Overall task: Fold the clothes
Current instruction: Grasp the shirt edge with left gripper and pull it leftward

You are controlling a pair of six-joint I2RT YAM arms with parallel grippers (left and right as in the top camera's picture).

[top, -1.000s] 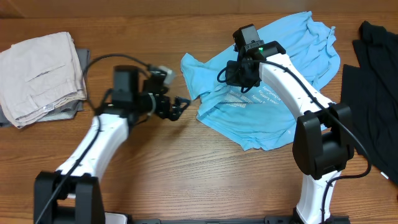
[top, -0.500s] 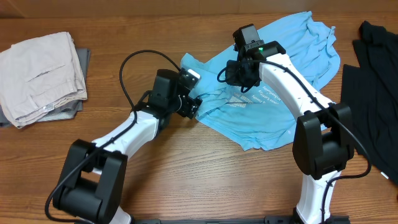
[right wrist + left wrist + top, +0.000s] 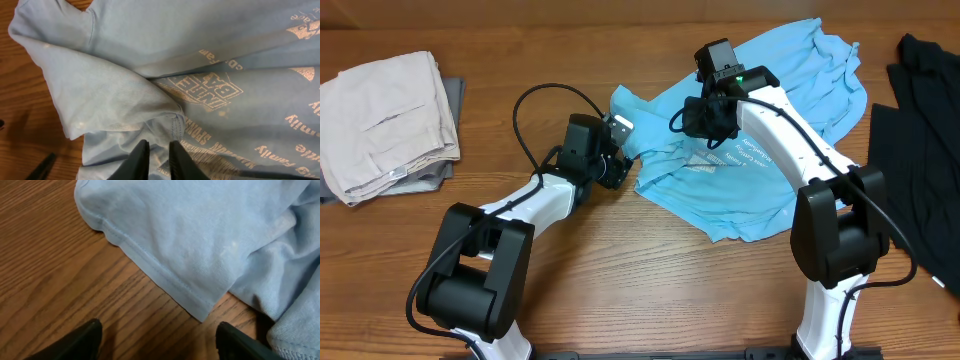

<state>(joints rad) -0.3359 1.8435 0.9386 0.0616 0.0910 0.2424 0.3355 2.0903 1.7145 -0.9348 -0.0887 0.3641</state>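
Observation:
The light blue T-shirt (image 3: 800, 90) lies crumpled at the back right of the wooden table, with printed lettering near its front. My left gripper (image 3: 617, 165) is open and low over the table, just short of the shirt's left sleeve. In the left wrist view the hemmed sleeve corner (image 3: 200, 230) lies just ahead of the open fingers (image 3: 159, 340), not touching them. My right gripper (image 3: 705, 125) is over the shirt's middle. In the right wrist view its fingers (image 3: 159, 145) are slightly apart above the shirt (image 3: 225, 50) beside the lettering.
Folded beige khaki trousers (image 3: 385, 110) lie on a grey garment (image 3: 430, 178) at the far left. A black garment (image 3: 920, 120) lies at the right edge. Bare wood (image 3: 620, 280) spans the front of the table.
My left arm has lowered its open gripper beside the shirt's left sleeve. The right arm and the shirt have not moved.

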